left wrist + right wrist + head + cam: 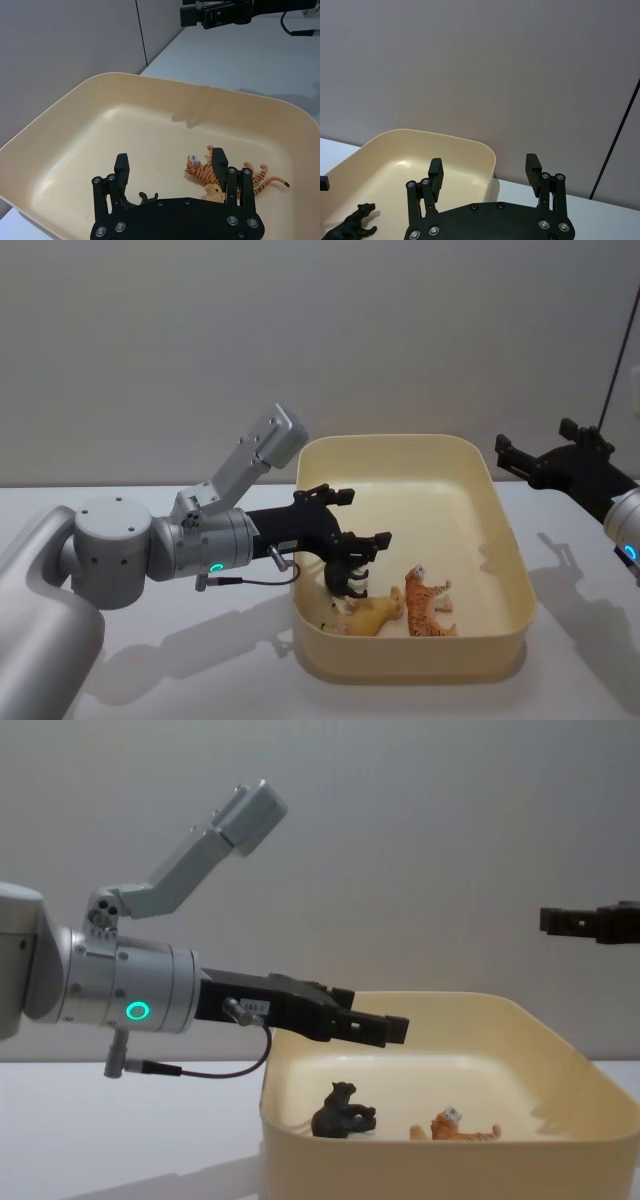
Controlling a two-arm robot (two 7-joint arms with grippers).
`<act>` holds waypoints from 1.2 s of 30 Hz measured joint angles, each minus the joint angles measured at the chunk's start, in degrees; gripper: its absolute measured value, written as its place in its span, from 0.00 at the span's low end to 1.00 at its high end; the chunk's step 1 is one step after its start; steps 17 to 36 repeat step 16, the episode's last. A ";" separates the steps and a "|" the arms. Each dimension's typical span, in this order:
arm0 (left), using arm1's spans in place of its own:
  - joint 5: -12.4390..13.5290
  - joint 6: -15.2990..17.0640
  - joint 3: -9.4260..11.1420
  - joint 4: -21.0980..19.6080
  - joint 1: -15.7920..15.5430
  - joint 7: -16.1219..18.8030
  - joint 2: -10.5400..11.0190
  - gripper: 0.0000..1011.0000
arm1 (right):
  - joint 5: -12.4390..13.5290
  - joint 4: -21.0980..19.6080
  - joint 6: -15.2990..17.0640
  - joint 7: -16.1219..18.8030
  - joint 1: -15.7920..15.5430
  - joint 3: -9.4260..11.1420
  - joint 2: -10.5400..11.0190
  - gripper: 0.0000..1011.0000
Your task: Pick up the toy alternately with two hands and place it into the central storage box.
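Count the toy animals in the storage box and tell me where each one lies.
3. The black animal sits under the left gripper near the box's left wall; the yellow one and the tiger lie beside it.

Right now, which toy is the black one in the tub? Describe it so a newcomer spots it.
Find the cream-yellow storage box in the table's middle. At its near end lie three animal figures under the open left gripper. The black bear is the all-dark one on the robot's left, beside a plain tan animal and a striped orange tiger.
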 joint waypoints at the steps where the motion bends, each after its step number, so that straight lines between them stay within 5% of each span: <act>1: 0.07 0.04 0.02 0.10 -0.09 -0.12 -0.03 0.99 | 0.00 0.00 0.00 0.00 0.00 0.00 0.00 0.99; 36: 0.47 0.23 0.13 0.55 -0.46 -0.75 -0.14 0.99 | 0.00 0.00 0.00 0.00 0.00 0.00 0.00 0.99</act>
